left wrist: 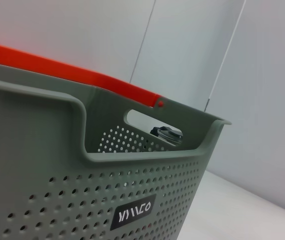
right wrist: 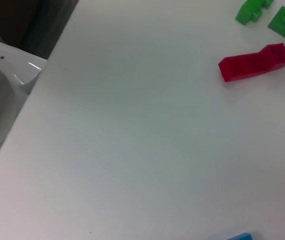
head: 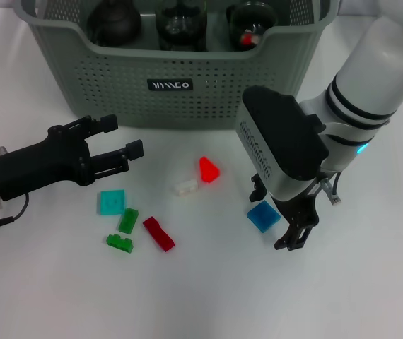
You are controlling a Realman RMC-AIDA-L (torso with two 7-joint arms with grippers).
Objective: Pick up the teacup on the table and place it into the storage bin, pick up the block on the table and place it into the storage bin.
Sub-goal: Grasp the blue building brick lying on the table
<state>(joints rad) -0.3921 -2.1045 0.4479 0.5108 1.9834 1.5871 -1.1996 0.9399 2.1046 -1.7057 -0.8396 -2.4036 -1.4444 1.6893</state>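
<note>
The grey-green storage bin stands at the back of the table and fills the left wrist view. No teacup shows on the table; three dark vessels sit inside the bin. A blue block lies on the table between the fingers of my right gripper, which is lowered over it and open. Only a blue sliver of it shows in the right wrist view. My left gripper hovers open and holds nothing, left of the bin's front wall.
Loose blocks lie in front of the bin: a red wedge, a white piece, a teal plate, two green bricks and a red brick, which is also in the right wrist view.
</note>
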